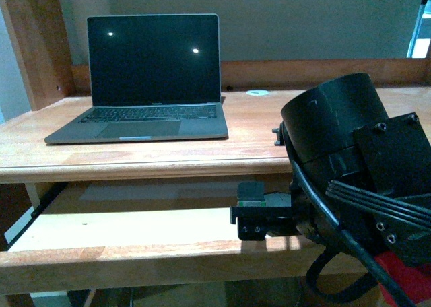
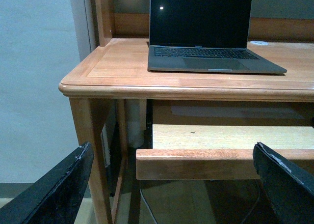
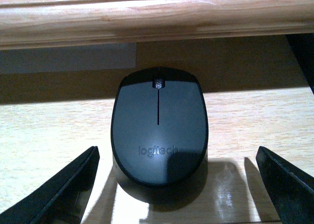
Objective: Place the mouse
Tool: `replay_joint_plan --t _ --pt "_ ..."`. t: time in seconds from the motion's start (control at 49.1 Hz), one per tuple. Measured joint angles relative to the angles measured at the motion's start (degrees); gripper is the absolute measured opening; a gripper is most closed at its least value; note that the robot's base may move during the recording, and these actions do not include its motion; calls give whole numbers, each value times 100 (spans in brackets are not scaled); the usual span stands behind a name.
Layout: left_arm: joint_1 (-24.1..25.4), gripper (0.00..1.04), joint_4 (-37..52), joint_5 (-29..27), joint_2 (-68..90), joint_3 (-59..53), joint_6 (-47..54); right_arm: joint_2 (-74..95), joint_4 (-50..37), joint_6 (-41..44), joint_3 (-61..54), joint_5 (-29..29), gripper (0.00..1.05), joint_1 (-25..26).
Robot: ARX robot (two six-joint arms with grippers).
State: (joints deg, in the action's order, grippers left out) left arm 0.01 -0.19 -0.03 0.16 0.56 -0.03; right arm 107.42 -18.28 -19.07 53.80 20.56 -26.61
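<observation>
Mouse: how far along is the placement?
Looks done: the mouse lies flat on the pull-out shelf, below the desktop edge, ungripped. In hand: nothing; the right claw is open with a finger either side of the mouse, the left claw open and empty, short of the desktop. Left: if the shelf is the target, only backing out; if the desktop beside the laptop is, the grasp isn't made yet.

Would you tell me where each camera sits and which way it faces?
Front: on the robot's body, facing desk and laptop; right arm fills lower right.
Left wrist: low by the desk's corner, facing laptop and tray; left gripper open.
Right wrist: above the tray, facing the mouse between the open right gripper.
Front and left wrist share laptop and tray.
</observation>
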Motion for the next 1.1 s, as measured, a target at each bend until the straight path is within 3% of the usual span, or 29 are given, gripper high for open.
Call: replay_joint_plan --t 0.733,0.957,1.1 --pt "0 98 0 2 0 0 2 721 601 -417 778 671 98 -254" --pt "0 98 0 0 0 0 2 868 476 -435 883 560 98 -188" --pt "0 98 2 0 0 0 2 935 474 -413 946 463 79 -118"
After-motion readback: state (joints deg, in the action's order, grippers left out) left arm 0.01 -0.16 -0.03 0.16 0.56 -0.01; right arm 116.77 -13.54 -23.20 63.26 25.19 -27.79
